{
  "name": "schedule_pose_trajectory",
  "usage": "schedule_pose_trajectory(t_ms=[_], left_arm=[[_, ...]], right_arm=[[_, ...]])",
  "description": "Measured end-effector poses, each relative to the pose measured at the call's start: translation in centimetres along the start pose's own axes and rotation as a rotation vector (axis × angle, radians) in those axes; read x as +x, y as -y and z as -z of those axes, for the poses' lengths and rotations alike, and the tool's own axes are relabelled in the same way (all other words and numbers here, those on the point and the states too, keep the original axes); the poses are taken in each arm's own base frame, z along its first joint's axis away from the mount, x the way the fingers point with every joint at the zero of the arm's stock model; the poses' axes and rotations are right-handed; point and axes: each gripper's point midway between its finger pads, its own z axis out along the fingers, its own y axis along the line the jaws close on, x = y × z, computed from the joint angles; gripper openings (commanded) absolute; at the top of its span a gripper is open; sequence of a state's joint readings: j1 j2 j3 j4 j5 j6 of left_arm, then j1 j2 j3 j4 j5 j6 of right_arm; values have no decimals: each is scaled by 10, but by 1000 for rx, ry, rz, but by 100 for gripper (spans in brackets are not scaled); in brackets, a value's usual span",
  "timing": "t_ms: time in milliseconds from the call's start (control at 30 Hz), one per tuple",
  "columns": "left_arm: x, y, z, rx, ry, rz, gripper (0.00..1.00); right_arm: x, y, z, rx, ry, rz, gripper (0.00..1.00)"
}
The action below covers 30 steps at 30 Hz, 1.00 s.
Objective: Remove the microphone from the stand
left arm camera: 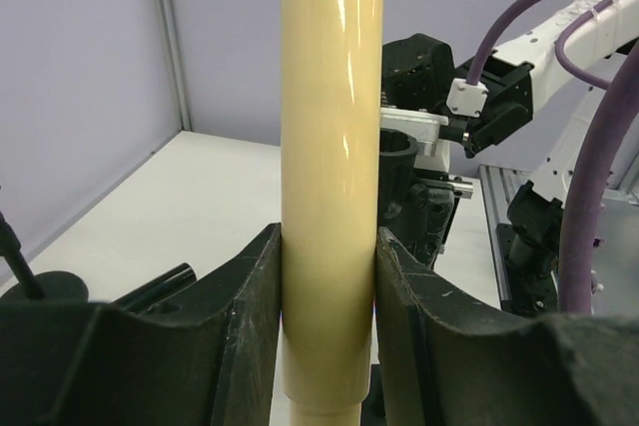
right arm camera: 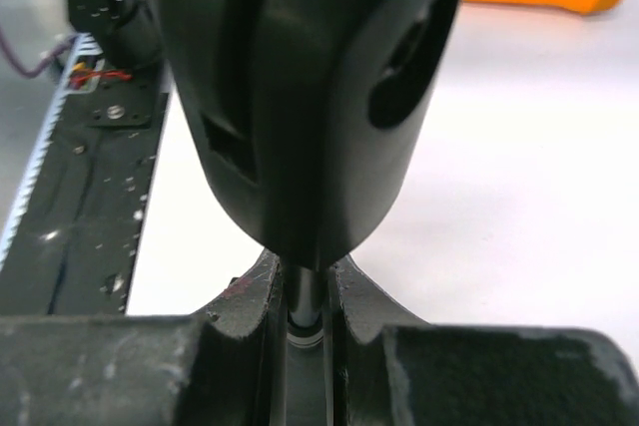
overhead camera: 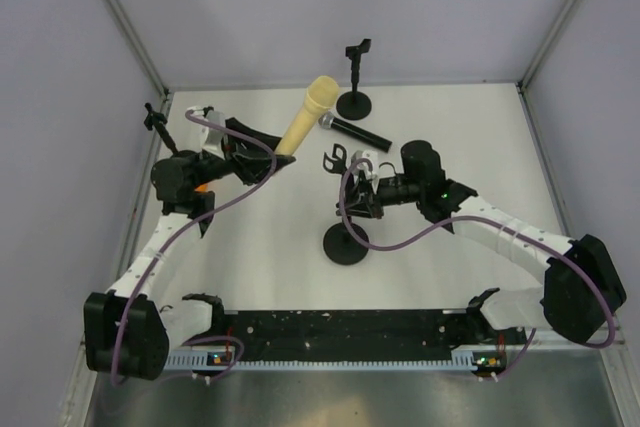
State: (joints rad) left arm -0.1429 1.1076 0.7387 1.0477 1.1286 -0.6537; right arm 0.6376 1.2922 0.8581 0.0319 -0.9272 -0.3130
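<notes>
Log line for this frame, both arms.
left gripper: shut on yellow microphone | right gripper: shut on stand pole | clip: empty | microphone: out of stand

L arm bent at elbow, forearm angled up and inward, wrist turned twd centre; left gripper (overhead camera: 272,159) clamped w/ both fingers (left arm camera: 245,296) on microphone (overhead camera: 306,117) body. R arm stretched low from its base twd centre; right gripper (overhead camera: 352,197) pinched narrow on stand (overhead camera: 345,244) post.

The cream microphone (overhead camera: 303,125) is slim and glossy, tilted with its mesh head toward 1 o'clock. The black stand (overhead camera: 345,244) sits on its round base at the microphone's 5 o'clock, apart from it.
</notes>
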Motion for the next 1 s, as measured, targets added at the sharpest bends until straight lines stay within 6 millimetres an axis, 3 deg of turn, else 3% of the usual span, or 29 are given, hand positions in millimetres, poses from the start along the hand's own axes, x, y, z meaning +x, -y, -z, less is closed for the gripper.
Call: schedule_pose_trajectory(t_ms=[367, 600, 800, 900, 1000], left_arm=[[-10, -5, 7, -48, 38, -10, 0], [-9, -5, 9, -57, 46, -16, 0], [-8, -4, 9, -58, 46, -17, 0], [-8, -4, 10, -57, 47, -16, 0], [-9, -3, 10, -56, 48, -13, 0]], right_arm=[[4, 45, 0, 258, 23, 59, 1], [10, 56, -3, 297, 11, 59, 36], [3, 59, -3, 302, 27, 95, 86], [-3, 58, -2, 298, 25, 109, 96], [-19, 53, 5, 293, 37, 136, 98]])
